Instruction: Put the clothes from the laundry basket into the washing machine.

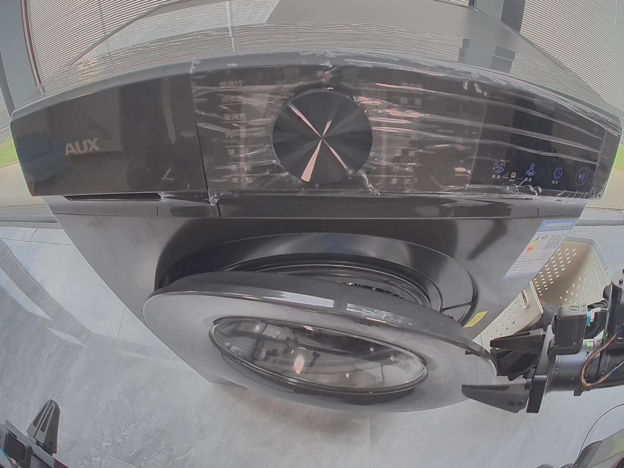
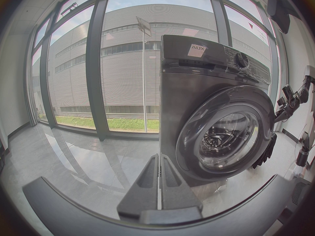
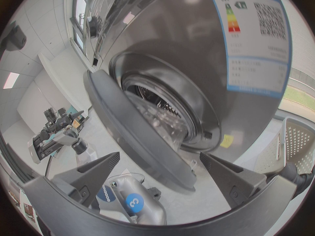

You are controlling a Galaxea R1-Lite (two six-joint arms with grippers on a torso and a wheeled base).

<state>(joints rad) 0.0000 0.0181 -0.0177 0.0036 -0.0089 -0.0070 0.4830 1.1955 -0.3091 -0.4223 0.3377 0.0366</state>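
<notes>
The grey washing machine [image 1: 312, 164] stands right in front of me with its round glass door [image 1: 318, 339] swung partly open. My right gripper [image 1: 481, 366] is open at the door's free right edge. In the right wrist view the door rim [image 3: 131, 128] runs down between the spread fingers [image 3: 98, 167] of that gripper [image 3: 159, 161], and the drum opening [image 3: 154, 99] shows behind it. The white perforated laundry basket [image 1: 572, 274] stands on the floor to the machine's right; its contents are hidden. My left gripper [image 2: 159, 167] is shut on nothing, low at the left [image 1: 42, 424], far from the door [image 2: 226, 135].
Grey tiled floor [image 1: 130, 385] spreads out left of and in front of the machine. Tall windows [image 2: 98, 82] stand behind it. The basket [image 3: 295, 141] sits close to the machine's right side, just behind my right arm.
</notes>
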